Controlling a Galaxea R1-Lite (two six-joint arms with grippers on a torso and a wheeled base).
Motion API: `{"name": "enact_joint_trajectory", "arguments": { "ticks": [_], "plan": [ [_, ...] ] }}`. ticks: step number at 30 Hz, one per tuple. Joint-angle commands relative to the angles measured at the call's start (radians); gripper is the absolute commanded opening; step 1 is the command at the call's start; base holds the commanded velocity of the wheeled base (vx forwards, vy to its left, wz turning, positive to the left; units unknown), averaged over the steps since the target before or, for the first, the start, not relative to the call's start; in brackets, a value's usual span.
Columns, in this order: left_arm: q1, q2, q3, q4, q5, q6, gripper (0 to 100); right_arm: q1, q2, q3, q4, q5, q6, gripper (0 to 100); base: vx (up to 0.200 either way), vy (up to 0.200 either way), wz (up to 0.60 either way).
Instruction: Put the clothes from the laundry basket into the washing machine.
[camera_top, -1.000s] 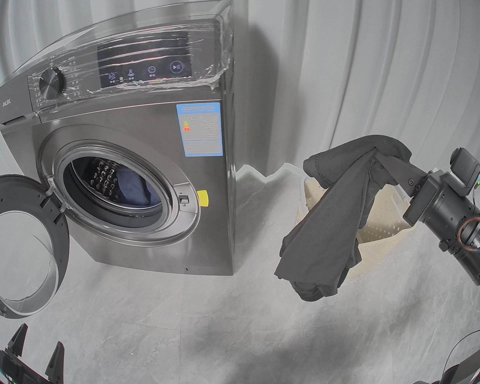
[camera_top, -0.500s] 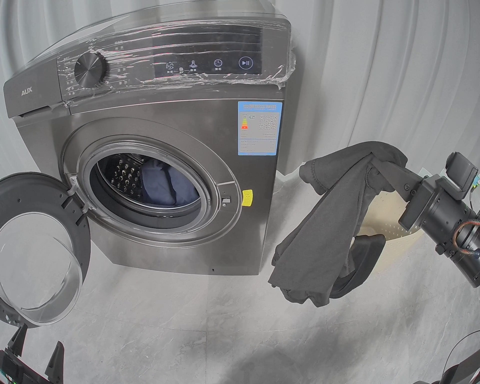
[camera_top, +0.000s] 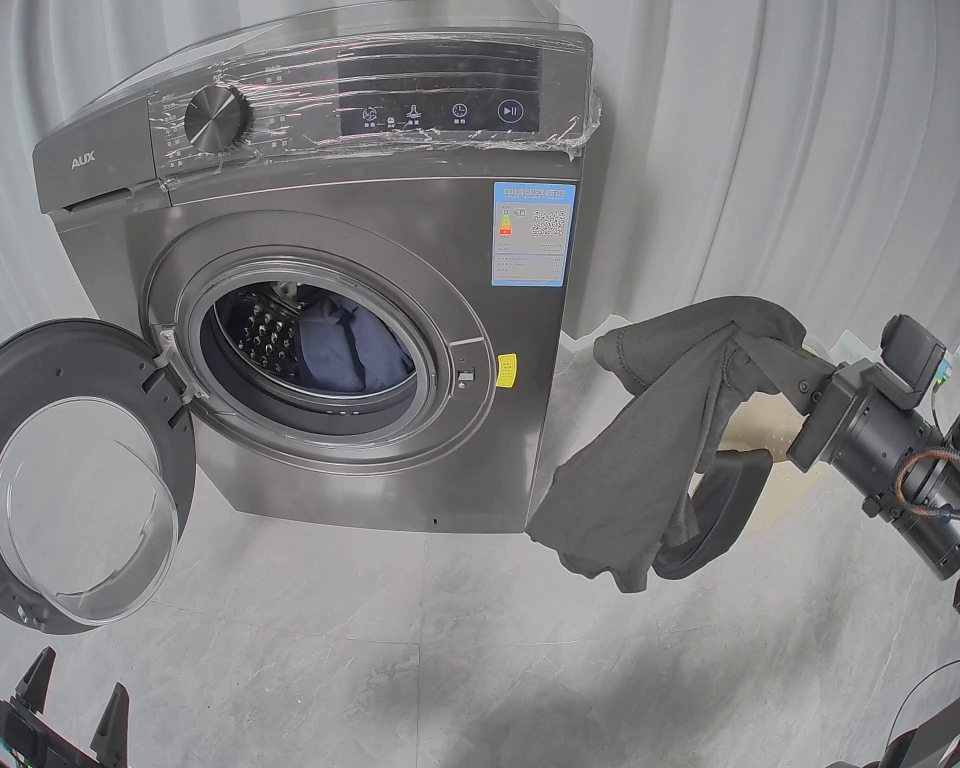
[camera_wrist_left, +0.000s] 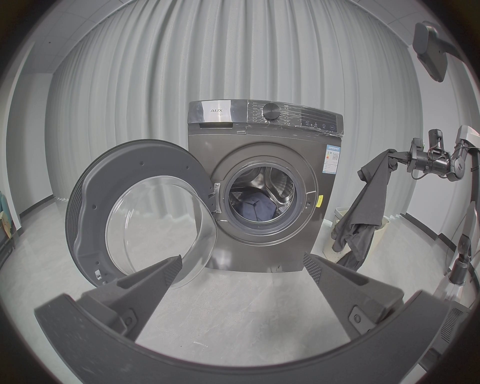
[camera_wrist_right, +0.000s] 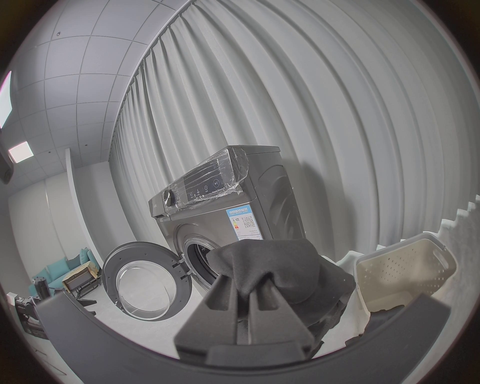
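My right gripper (camera_top: 775, 355) is shut on a dark grey garment (camera_top: 655, 450) that hangs down in the air, to the right of the washing machine (camera_top: 330, 280). From the right wrist I see the same garment (camera_wrist_right: 280, 267) bunched over my closed fingers (camera_wrist_right: 270, 315). The round door (camera_top: 85, 475) stands swung open to the left, and a blue cloth (camera_top: 345, 350) lies inside the drum. The cream laundry basket (camera_wrist_right: 405, 272) sits on the floor behind the hanging garment. My left gripper (camera_wrist_left: 240, 277) is open and held low, facing the machine (camera_wrist_left: 265, 185).
White pleated curtains (camera_top: 780, 150) run behind the machine and basket. Grey tiled floor (camera_top: 400, 650) spreads in front of the machine. The open door (camera_wrist_left: 140, 210) juts out over the floor on the left side.
The head view has swung, so the machine sits further right and more centred. The right gripper with the garment has edged slightly left, closer to the machine. The left gripper looks unchanged.
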Motion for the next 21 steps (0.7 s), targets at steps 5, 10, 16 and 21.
{"name": "enact_joint_trajectory", "arguments": {
  "ticks": [5,10,16,21],
  "plan": [
    [0.000,-0.016,0.015,0.000,0.001,0.000,100,0.000,0.011,0.002,0.000,-0.001,0.002,0,0.000,0.160,0.00],
    [0.000,-0.016,0.015,0.002,-0.001,0.000,100,0.000,0.017,0.002,-0.001,-0.002,0.002,0,0.000,0.200,0.00],
    [-0.002,-0.016,0.015,0.002,-0.001,0.003,100,0.000,0.012,0.013,-0.001,-0.004,0.000,0,0.000,0.200,0.00],
    [-0.002,-0.016,0.015,0.002,-0.001,0.002,100,0.000,0.016,0.014,-0.001,-0.002,0.002,0,0.000,0.200,0.00]
  ]
}}
